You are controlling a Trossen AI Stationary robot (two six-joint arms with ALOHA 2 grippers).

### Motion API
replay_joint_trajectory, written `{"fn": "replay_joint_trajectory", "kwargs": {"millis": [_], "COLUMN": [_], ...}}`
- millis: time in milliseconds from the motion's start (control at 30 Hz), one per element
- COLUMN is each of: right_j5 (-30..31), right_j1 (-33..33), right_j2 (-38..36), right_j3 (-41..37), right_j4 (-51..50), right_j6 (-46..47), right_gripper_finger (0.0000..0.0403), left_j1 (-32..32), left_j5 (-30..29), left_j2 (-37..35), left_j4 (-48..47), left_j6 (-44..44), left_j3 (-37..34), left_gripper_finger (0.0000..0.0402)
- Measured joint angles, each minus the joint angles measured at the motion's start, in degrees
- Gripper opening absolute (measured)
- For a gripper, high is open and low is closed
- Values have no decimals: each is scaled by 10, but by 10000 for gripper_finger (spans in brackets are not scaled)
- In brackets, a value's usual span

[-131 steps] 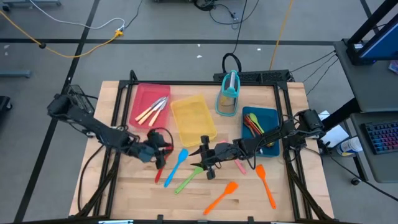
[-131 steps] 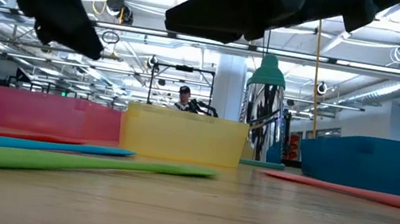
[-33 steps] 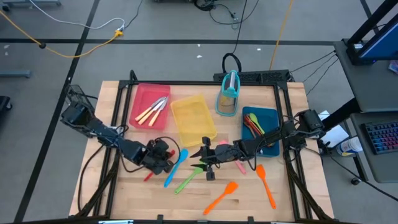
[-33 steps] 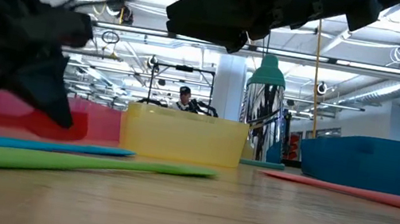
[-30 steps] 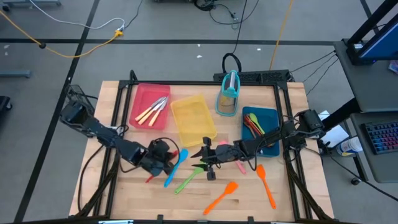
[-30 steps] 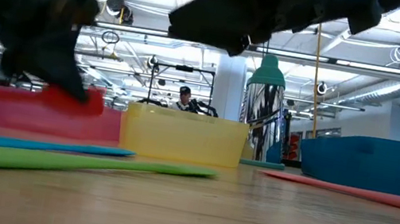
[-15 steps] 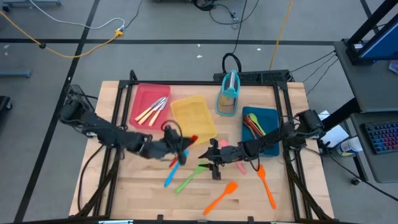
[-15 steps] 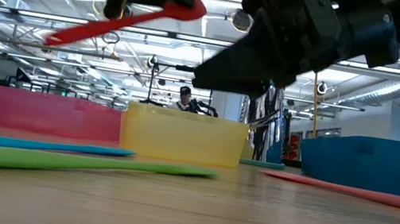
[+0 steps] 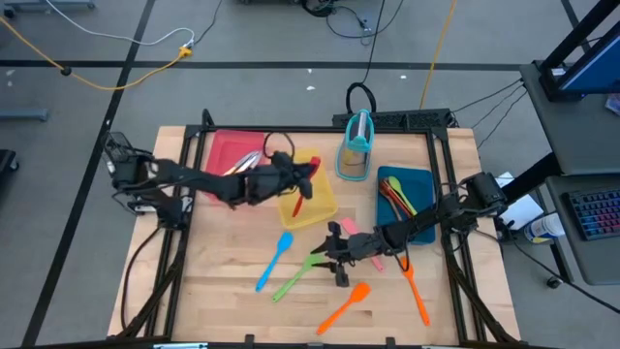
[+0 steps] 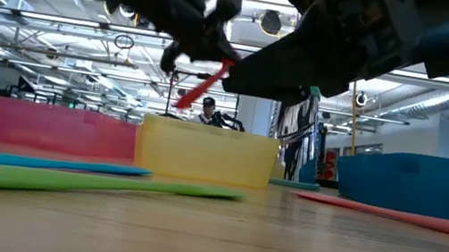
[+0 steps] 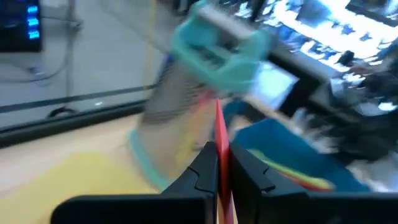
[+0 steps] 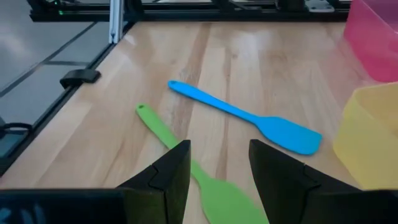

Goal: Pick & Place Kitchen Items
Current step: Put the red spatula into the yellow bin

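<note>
Left hand (image 9: pixel 303 179) clamped on red spatula (image 9: pixel 299 196), now lifted off surface, over yellow tray (image 9: pixel 320 204); drop likely next. Right hand (image 9: pixel 334 254) open above green spatula (image 9: pixel 295 279).

1. Surface (image 9: pixel 223 301): light wood slats, dark frame around the edge.
2. Far side, resting on it in a row: red tray (image 9: pixel 225 155), yellow tray (image 9: pixel 315 204), teal-framed holder (image 9: pixel 356 145), blue tray (image 9: pixel 418 184).
3. Loose on the wood, near side: blue spatula (image 9: pixel 272 262), green spatula (image 9: pixel 294 279) just beside it.
4. Further right: orange spatula (image 9: pixel 345 304) and orange spoon (image 9: pixel 412 289), apart from each other.
5. Pink utensil (image 9: pixel 349 229) lies near the middle, partly hidden.
</note>
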Motion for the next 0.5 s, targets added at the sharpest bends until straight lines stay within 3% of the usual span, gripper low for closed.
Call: {"fn": "replay_joint_trajectory", "kwargs": {"millis": [333, 500], "right_j5": [0, 0], "right_j1": [0, 0], "right_j2": [0, 0], "right_j3": [0, 0], "right_j4": [-5, -9], "right_j6": [0, -2], "right_gripper_finger": [155, 155], "left_j1": [71, 79], "left_j5": [39, 42], "left_j2": [113, 141], "left_j4": [-8, -23], "left_j6": [-18, -32], "left_j3": [-1, -1], "left_gripper_finger": [18, 46]}}
